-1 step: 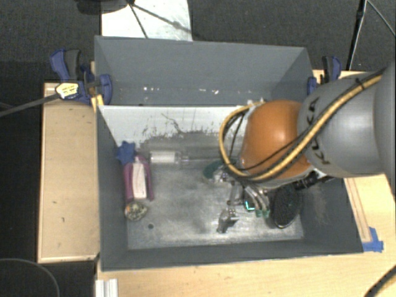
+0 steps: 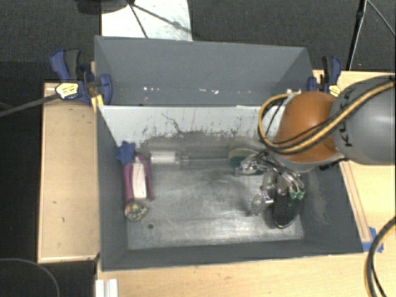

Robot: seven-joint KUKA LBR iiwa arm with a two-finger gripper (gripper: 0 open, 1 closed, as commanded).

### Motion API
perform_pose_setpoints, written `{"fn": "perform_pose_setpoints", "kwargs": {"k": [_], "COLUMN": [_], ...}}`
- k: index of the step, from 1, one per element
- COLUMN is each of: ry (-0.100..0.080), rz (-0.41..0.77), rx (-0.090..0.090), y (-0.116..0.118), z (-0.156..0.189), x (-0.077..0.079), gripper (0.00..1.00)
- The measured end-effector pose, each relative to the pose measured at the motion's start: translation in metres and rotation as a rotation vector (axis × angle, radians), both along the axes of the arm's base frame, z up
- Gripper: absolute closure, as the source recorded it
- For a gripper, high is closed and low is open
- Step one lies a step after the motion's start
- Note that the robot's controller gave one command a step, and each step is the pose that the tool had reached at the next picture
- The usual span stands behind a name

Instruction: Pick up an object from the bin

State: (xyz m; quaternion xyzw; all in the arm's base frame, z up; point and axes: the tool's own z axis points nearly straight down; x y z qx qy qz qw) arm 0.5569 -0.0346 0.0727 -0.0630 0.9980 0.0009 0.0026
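Observation:
My gripper hangs low over the right part of the bin floor, under the orange wrist cover. A black oval thing lies right beside it, toward the front right corner, partly under the gripper's body. Just behind the gripper, near the back wall, a small teal and white thing shows, half covered by the arm. A long clear tube with a white cap lies along the foot of the back wall, to the gripper's left.
Against the left wall lie a purple and white pack, a blue thing above it and a small round mottled thing below it. Bare scuffed floor stretches between these and the gripper.

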Motion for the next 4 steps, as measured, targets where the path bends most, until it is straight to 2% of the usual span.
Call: {"fn": "perform_pose_setpoints", "kwargs": {"k": [1, 2, 3, 4], "ry": [0.004, 0.003, -0.003, -0.008], "rz": [0.102, 0.508, 0.591, 0.588], "rx": [0.012, 0.01, 0.0, -0.006], "y": [-0.102, -0.11, -0.044, 0.005], "z": [-0.001, 0.005, 0.011, 0.141], "x": [-0.044, -0.041, 0.001, 0.019], "gripper": [0.0, 0.0, 0.0, 0.0]}}
